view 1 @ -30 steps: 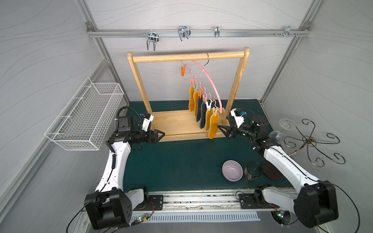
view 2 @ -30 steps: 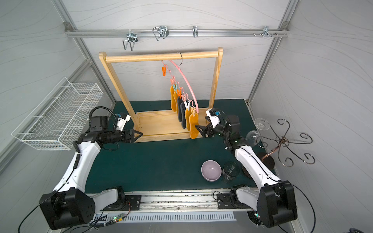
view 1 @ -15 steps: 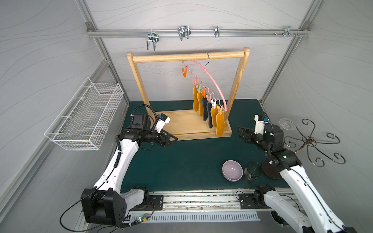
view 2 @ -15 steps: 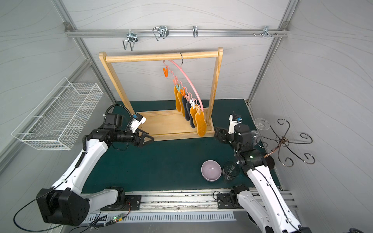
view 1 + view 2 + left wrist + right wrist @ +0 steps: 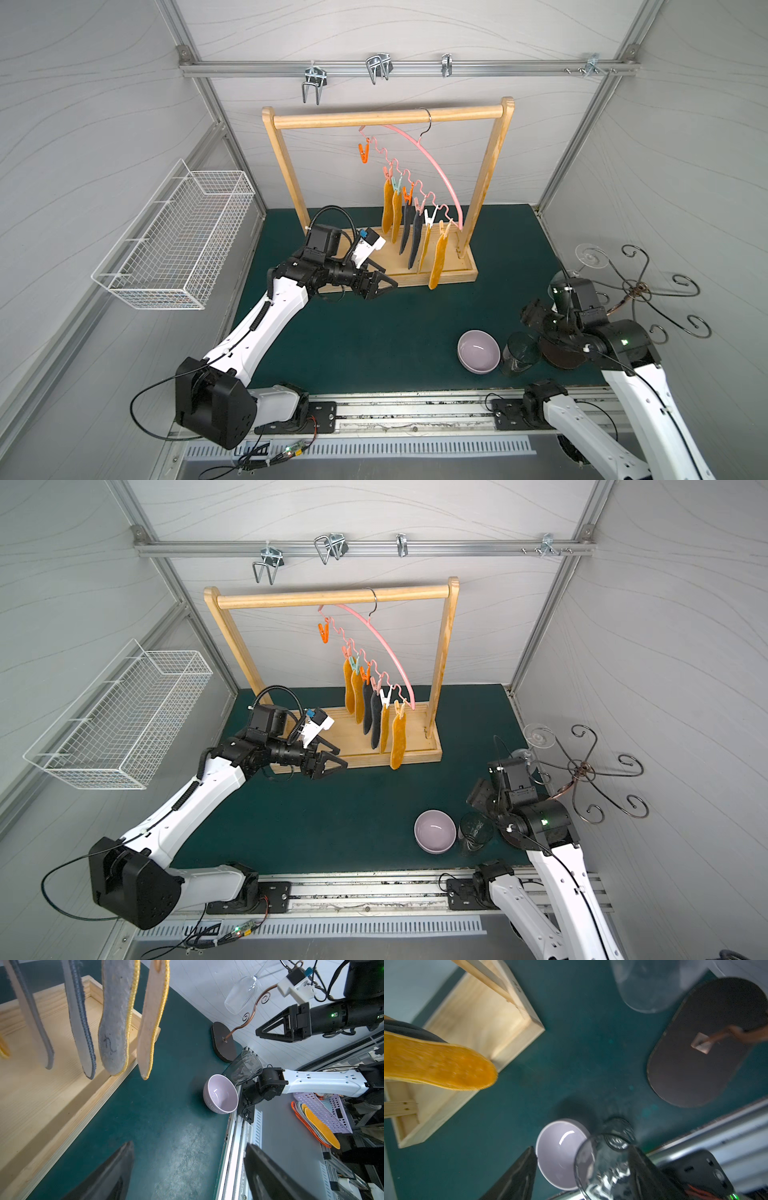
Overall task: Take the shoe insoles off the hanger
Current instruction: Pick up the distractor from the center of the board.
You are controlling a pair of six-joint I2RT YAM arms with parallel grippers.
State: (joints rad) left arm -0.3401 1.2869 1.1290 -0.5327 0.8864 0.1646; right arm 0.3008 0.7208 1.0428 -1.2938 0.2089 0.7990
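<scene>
**Entry: shoe insoles (image 5: 437,264).** Six, four mustard and two dark grey. Each is pegged by one end to the hanger (image 5: 432,162), a pink arch hooked on the top rail of the wooden rack (image 5: 390,117). They hang in a close row over the rack's base tray. The nearest mustard one hangs by the tray's front edge, its tip clear of the green surface (image 5: 374,336).

**Hard to make out.**
- In both top views the insoles overlap edge-on, so the middle ones are partly hidden.
- The left wrist view cuts off their upper ends and shows pale undersides only.
- The right wrist view is blurred and shows one mustard insole and a sliver of a dark one.
- In both top views the right arm's own wrist hides its fingers.

**Fingers.**
- Left fingers (image 5: 112,1178): spread wide, holding and touching nothing. They are raised over the surface in front of the tray, pointing toward the insoles and apart from them.
- Right fingers (image 5: 517,1182): parted, less widely, with nothing gripped. They sit above the glass tumbler (image 5: 519,359); the left wrist view shows them clear of it.

**Surroundings.**
- A lilac bowl (image 5: 478,357) stands just beside the tumbler, well apart from the rack.
- A stemware stand (image 5: 636,286) with curled hooks holds one wine glass (image 5: 590,255) upside down.
- A wire basket (image 5: 178,245) hangs on the left wall.
- Metal hooks (image 5: 316,83) hang on the rear rail.
- One orange peg (image 5: 364,153) hangs bare at the hanger's high end.
</scene>
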